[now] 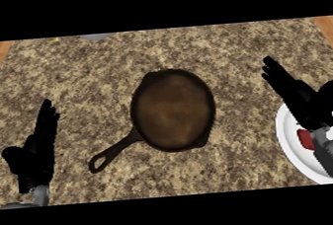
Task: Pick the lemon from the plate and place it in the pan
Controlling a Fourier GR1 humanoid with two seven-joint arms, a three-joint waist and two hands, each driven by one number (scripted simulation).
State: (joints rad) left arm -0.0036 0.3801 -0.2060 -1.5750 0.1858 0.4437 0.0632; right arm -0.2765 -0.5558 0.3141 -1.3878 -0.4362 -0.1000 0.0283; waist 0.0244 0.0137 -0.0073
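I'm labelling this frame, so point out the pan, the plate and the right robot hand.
pan [173, 109], head view, on the middle of its bare cooking surface.
plate [286, 133], head view, on its white left rim.
right robot hand [304, 101], head view, on the palm.

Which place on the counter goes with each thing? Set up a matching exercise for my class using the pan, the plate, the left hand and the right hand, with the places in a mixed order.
Things:
1. pan
2. plate
3. left hand
4. right hand

Places:
A. open, fingers straight, above the plate at the right
B. middle of the counter, handle pointing to the lower left
C. open, near the lower left edge
D. right edge of the view, partly hidden by the forearm

Pairs: 1-B, 2-D, 3-C, 4-A
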